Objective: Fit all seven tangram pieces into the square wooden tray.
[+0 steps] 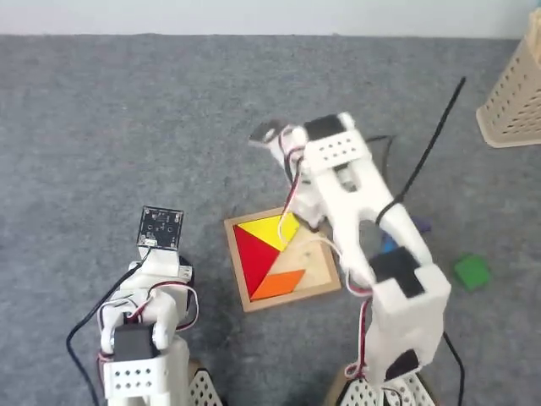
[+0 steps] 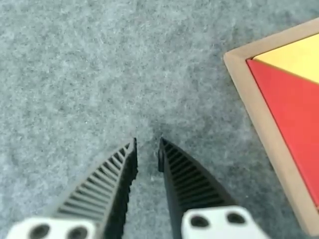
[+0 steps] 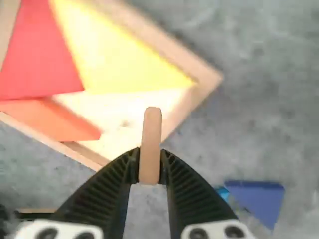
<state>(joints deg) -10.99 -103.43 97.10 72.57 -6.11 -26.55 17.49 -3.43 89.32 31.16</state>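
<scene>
Grey carpet (image 1: 127, 127), pale wall (image 1: 254, 17) behind

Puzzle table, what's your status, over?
Right jaws shut on tan piece over tray. Left jaws slightly open, empty, beside tray. Blue piece, green piece loose on carpet.

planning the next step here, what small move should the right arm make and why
Probably lower the right gripper and tilt the pale piece flat toward the tray: it is shut on the piece, held edge-on above the bare wood beside the yellow piece and orange piece.
</scene>
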